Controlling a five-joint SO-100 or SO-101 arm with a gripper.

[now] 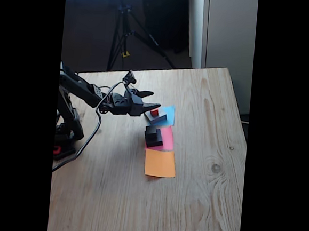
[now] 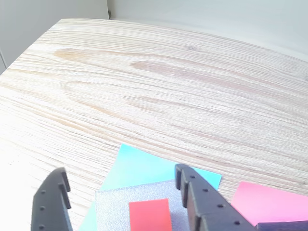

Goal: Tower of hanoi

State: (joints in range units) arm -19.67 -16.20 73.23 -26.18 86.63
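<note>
- Fixed view: gripper held above the wooden table, fingers spread apart, nothing between them.
- Just to its right, on the far blue paper square: a flat dark block with the tiny red cube on top.
- On the pink paper square in the middle: two black blocks stacked, touching the paper.
- Nearest, the orange paper square, with nothing on it.
- Likely step: picking up the red cube. Best to come straight down, one finger on each side, no bumping the dark block under it.
- Wrist view: red cube low in the picture, sitting on the grey sparkly block, between the left finger and the right finger.
- Gripper open wide, not touching the cube.
- Blue paper under the block, pink paper to the right.
- Best to go lower first, then squeeze slowly, then lift straight up so the small cube does not pop out.
</note>
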